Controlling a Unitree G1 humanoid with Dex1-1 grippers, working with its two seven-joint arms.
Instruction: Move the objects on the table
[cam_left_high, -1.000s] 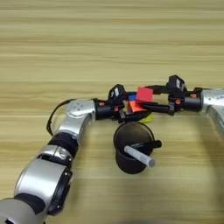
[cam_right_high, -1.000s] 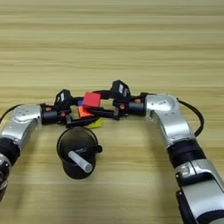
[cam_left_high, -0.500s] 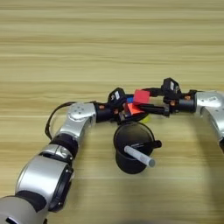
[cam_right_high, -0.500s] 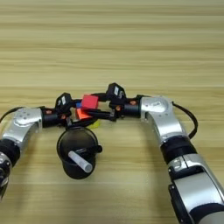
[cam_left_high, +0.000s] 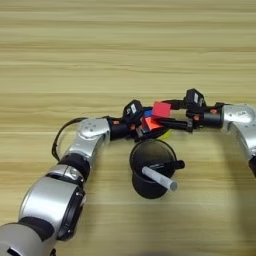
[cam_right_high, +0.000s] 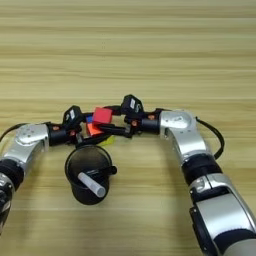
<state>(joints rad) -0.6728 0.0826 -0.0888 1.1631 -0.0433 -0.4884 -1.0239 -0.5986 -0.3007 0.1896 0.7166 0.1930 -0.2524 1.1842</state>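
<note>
1. We see the right end effector (cam_right_high: 107, 123) clamping the red cube (cam_right_high: 102, 115) above the block (cam_right_high: 93, 129).
2. The left end effector (cam_left_high: 146, 128) grips that block.
3. The cup (cam_left_high: 151, 167) on the tabletop (cam_left_high: 125, 50) holds marker (cam_left_high: 159, 179) and pen (cam_left_high: 167, 165).

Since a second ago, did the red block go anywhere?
Yes. The right gripper, shut on the small red cube, has carried it a little toward the robot's left, over the multicoloured block held by the left gripper. The black cup with the marker and pen in it stayed put.
</note>
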